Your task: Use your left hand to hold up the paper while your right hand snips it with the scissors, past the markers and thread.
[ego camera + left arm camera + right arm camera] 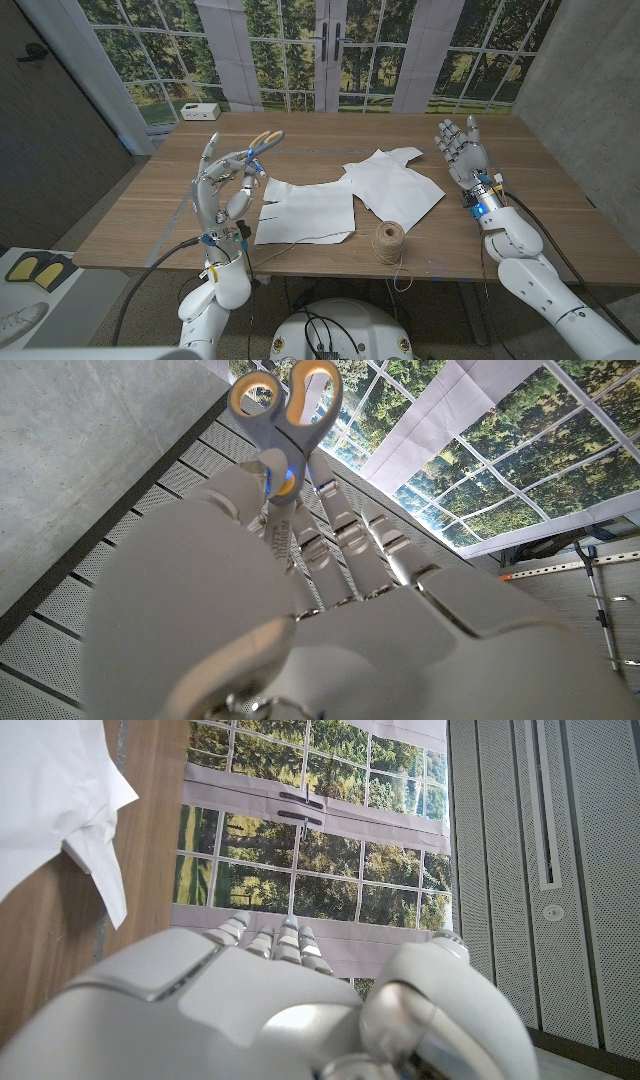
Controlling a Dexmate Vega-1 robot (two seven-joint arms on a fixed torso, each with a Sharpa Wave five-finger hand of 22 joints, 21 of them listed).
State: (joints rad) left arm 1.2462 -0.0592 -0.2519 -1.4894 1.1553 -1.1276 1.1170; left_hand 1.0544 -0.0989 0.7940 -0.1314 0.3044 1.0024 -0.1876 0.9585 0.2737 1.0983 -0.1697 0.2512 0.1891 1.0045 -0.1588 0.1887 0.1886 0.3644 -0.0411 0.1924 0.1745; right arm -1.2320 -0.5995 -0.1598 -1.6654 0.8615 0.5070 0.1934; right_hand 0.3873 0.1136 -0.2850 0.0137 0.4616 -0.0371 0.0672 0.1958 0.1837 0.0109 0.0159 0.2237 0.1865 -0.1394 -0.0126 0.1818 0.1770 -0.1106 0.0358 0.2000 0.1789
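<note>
The scissors (262,147) are pinched in the left hand (222,183), raised over the table's (150,210) left side, handles pointing toward the far edge; the blades are partly visible between the thumb and fingers. The task wants them in the right hand (461,147), which stands with fingers spread, holding nothing, near the right edge. The paper (345,195) lies mid-table between the hands, twine (388,241) at the near edge. No markers can be made out.

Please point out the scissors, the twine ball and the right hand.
scissors (285,400): left wrist view, between the handle loops.
twine ball (389,240): head view, its wound side.
right hand (462,152): head view, its palm.
</note>
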